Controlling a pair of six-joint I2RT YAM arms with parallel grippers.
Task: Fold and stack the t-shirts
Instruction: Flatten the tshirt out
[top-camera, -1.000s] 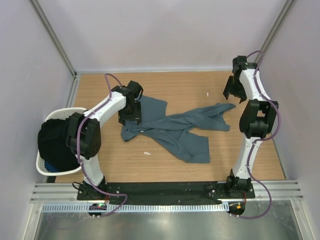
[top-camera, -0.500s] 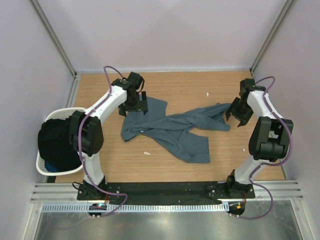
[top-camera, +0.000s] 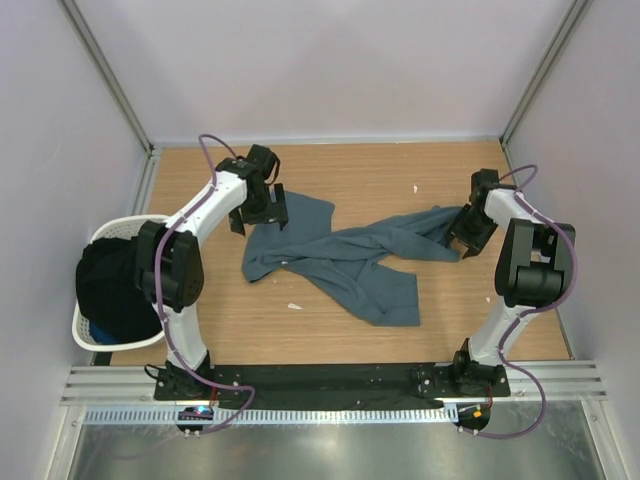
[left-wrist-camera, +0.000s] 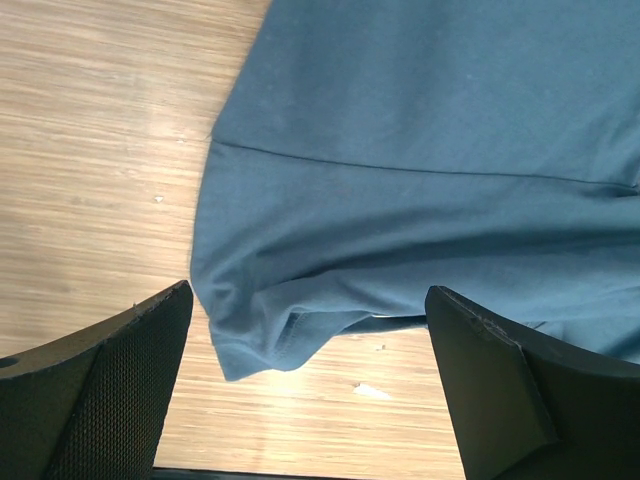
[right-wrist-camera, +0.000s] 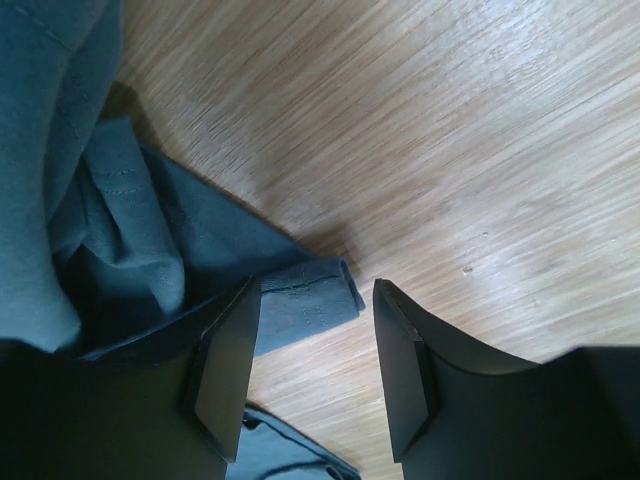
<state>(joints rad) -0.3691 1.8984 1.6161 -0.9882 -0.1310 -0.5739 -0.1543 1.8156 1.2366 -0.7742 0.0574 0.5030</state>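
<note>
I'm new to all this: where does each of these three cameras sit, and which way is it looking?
Top: fixed above and behind the bases, looking down on the table; left arm, right arm, blue-grey t-shirt and white basket show.
Left wrist: on that arm's wrist, looking down between the open left gripper's fingers at the shirt's edge.
Right wrist: likewise, looking between the right gripper's fingers at a hemmed corner.
Shared: all see the t-shirt and wood.

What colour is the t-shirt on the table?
The t-shirt is plain blue-grey, clearest in the left wrist view.
</note>
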